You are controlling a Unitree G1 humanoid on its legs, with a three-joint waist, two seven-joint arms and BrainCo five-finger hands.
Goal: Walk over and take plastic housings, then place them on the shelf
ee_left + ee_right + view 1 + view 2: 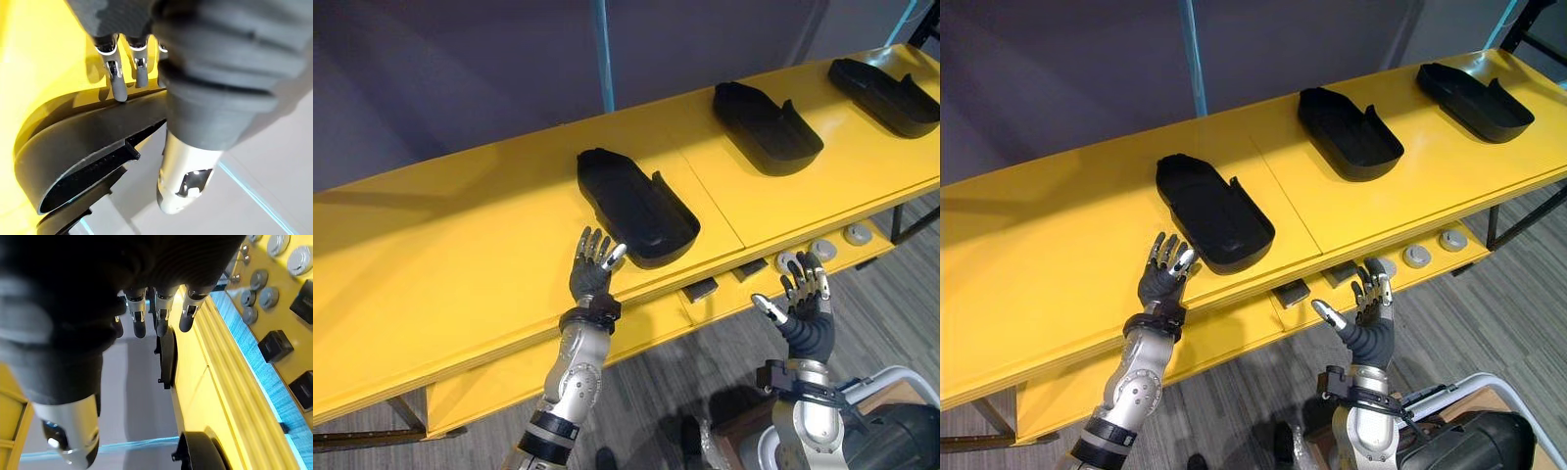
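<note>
On the desk (460,245), the nearest housing (636,208) lies just beside the left hand (590,279), fingers spread; the right hand (806,299), also spread, hangs below the desk edge; a one-handed nudge may skid the housing away.

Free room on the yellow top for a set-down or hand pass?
Widest bare patch: yellow top left of the nearest housing and left hand. Narrower gaps between it, the middle housing and far housing. Crowded: lower ledge near the right hand, holding discs and blocks.
</note>
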